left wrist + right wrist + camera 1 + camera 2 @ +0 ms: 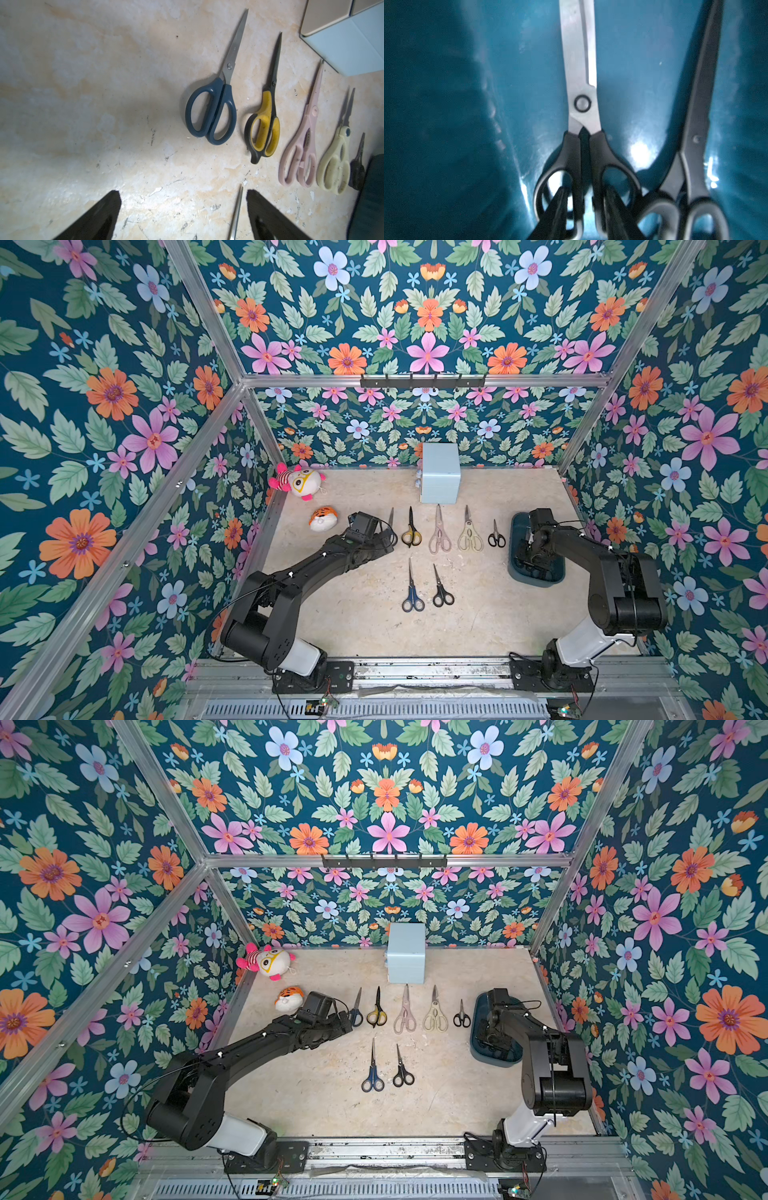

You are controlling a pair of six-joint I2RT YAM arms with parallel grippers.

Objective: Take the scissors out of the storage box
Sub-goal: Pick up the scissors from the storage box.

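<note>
I've got the right claw (586,188) down inside the dark teal shallow plastic storage box (446,104), which sits on the pale mottled bench (353,622) over on the right side, near the wall. Wrist cam shows one finger (560,207) in each handle loop of the black-handled, silver-bladed scissors (581,104). They're closing in on the two inner handle bars btwn them, but the claw isn't clamped on that pr yet. The pr lies flat on the box floor. Just beside it is a 2nd pr, all-black scissors w/ dark blades (699,124), also in the box, handle loops touching or overlapping.

Left claw (182,193) hovers over the bench w/ fingers wide apart, holding nothing; a thin blade tip shows btwn them.

Seven prs lie out on the bench, tips toward the back wall.
- Far row, left to right: dark blue-handled scissors (212,112), yellow-and-black scissors (411,531), pale pink kitchen shears (439,533), cream kitchen shears (469,531), small black scissors (496,536).
- Near row: slim blue-handled scissors (412,593) and slim black-handled scissors (442,591).

A pale blue cube box (440,477) stands behind the far row.
</note>
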